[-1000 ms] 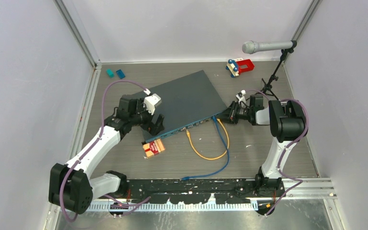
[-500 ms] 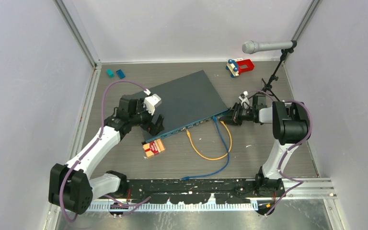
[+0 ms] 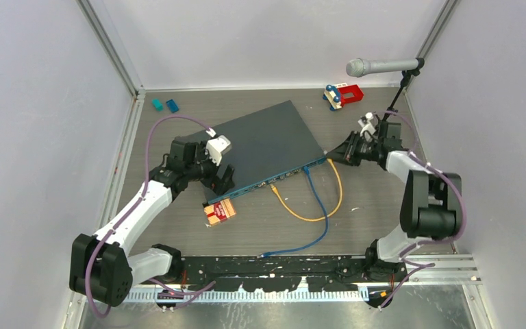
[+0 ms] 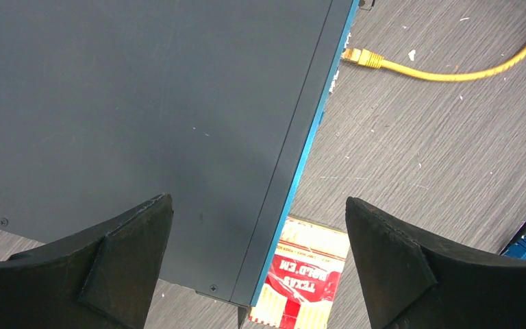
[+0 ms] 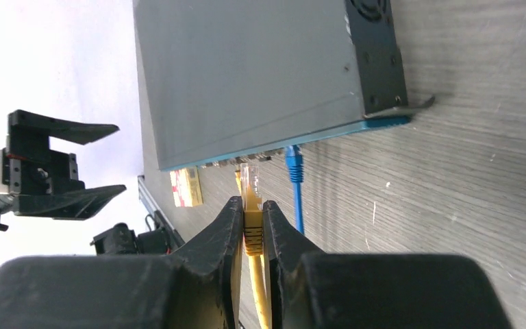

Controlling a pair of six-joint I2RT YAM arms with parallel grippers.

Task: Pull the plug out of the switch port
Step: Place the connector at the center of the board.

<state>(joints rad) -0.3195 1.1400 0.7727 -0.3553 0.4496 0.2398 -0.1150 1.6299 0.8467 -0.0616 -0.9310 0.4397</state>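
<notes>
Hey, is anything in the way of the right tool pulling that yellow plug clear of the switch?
Nothing visible. The right tool grips the yellow plug, its tip already off the switch sockets. The blue cable runs beside it, not across.

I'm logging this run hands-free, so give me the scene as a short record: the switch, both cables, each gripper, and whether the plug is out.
switch: lying flat, teal front edge toward the arms
yellow plug: out of the port, pinched in the right gripper
blue plug: seated in a front port
left gripper: open, straddling the switch's front edge near its corner
nearby: red-and-cream pack beside that corner
task status: plug looks pulled free
</notes>
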